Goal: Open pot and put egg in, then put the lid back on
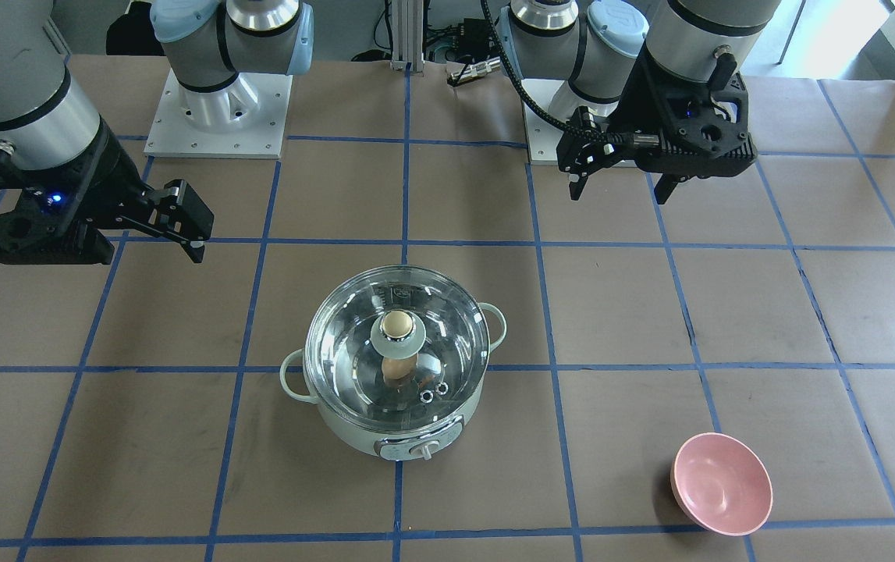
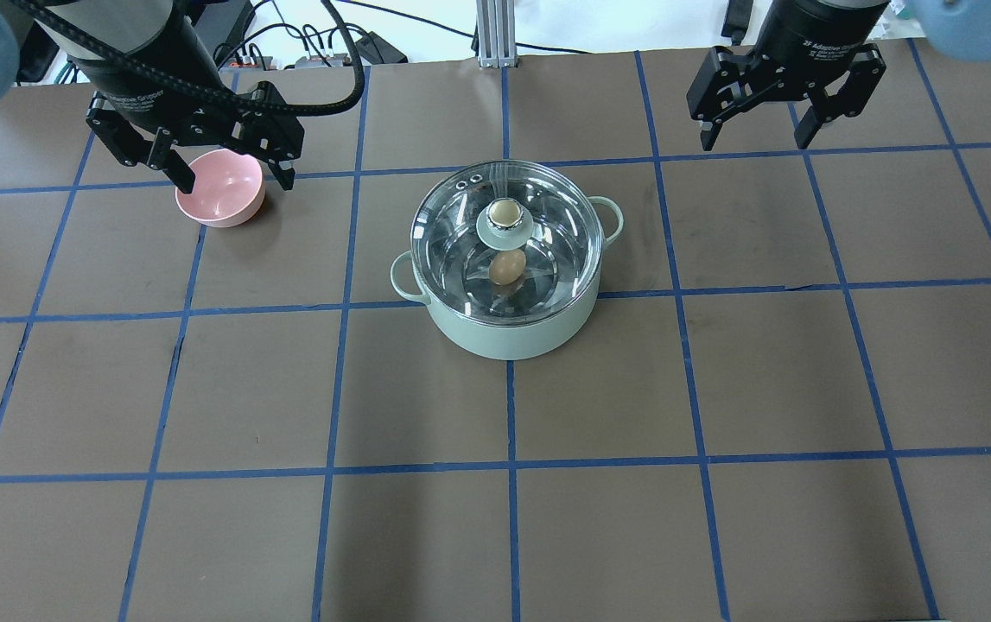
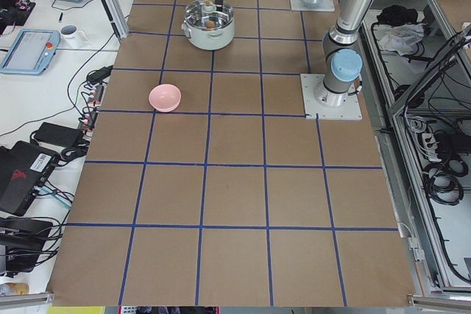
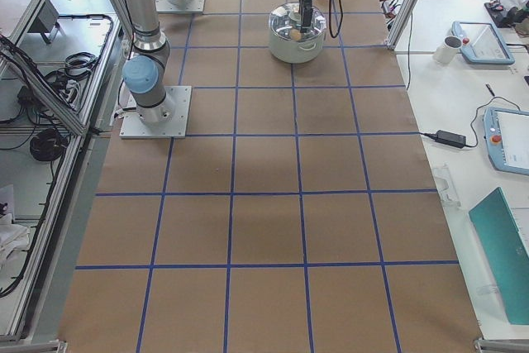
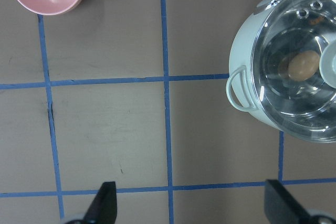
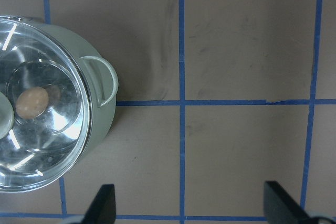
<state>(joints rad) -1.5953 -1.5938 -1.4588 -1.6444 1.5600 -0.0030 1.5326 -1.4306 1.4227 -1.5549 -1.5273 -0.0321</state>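
Risk at this point is looking low but not nil. A round pale mint-green electric cooking pot (image 2: 508,337) is standing near the middle of the brown paper-covered surface with its blue tape grid (image 2: 426,397). The large clear glass dome lid (image 2: 452,250) is sitting on the pot's rim, with its round beige knob (image 2: 505,212) uppermost. The small tan-brown oval egg (image 2: 506,268) is lying on the steel floor inside the pot, showing through the glass just beside the knob. On that layout, I am judging the task complete.

The left end effector (image 1: 619,191) is hanging raised with its jaws spread wide and nothing between them, well apart from the pot. The right end effector (image 2: 755,140) is likewise gaping wide and carrying nothing, well apart on the other side.

Hazards being noted:

- Lid seating: the glass edge is appearing to follow the rim all round, but glare is making this hard to confirm. A lid perched off-centre could be sliding off at the first nudge.
- Further contact: any fresh reach toward the knob would be risking a tilted or lifted lid, undoing the finished state.
- Loose egg: it is resting free on smooth steel, so a knock to the pot could be rolling it into the wall and cracking it.
- Small round pink bowl (image 2: 220,197): it is sitting on the left arm's side, so a careless descent there could be tipping it.
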